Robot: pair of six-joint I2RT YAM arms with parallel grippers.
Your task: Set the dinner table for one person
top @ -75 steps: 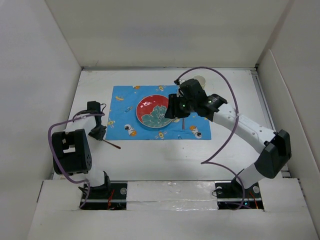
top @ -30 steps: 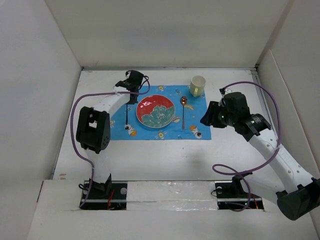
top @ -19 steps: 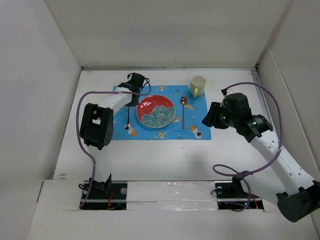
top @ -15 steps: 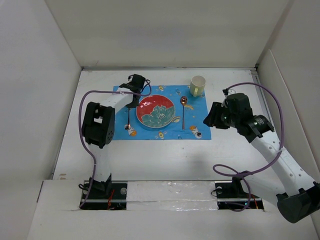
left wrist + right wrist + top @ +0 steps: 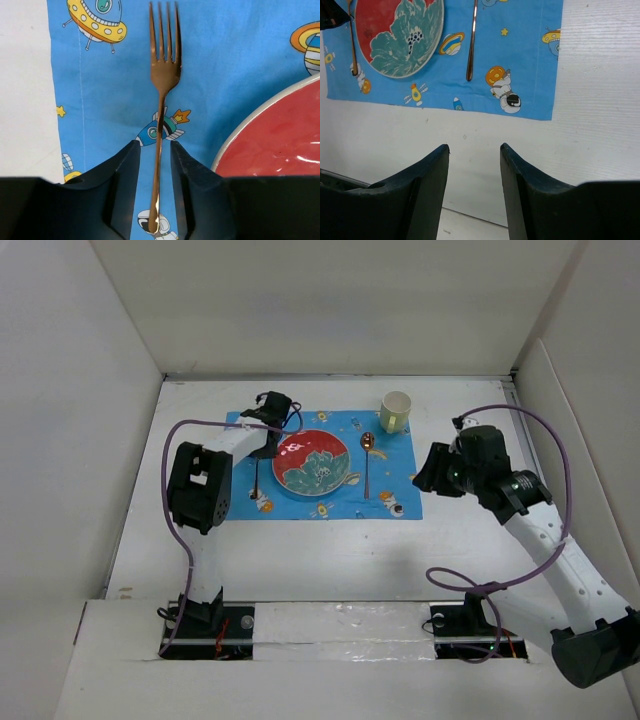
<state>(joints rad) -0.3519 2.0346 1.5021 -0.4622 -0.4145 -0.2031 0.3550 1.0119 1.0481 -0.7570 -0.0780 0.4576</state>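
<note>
The fork point(image 5: 161, 100), off the mat point(image 5: 395, 455) moments earlier, now lies on it just left of the plate point(image 5: 311, 461), on the table point(image 5: 330, 560); setting judged nearly complete. Left gripper point(image 5: 153, 147) straddles the handle, jaws apart, not pinching. Right gripper point(image 5: 474, 150), well right of the plate, gapes empty. Fork axis runs alongside the plate, tines at its far side.

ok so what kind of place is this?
Probably a robot lab test cell, not a home: matte white rectangular tabletop boxed in by white upright panels, with a blue cartoon-print rectangular cloth as staged place setting.
</note>
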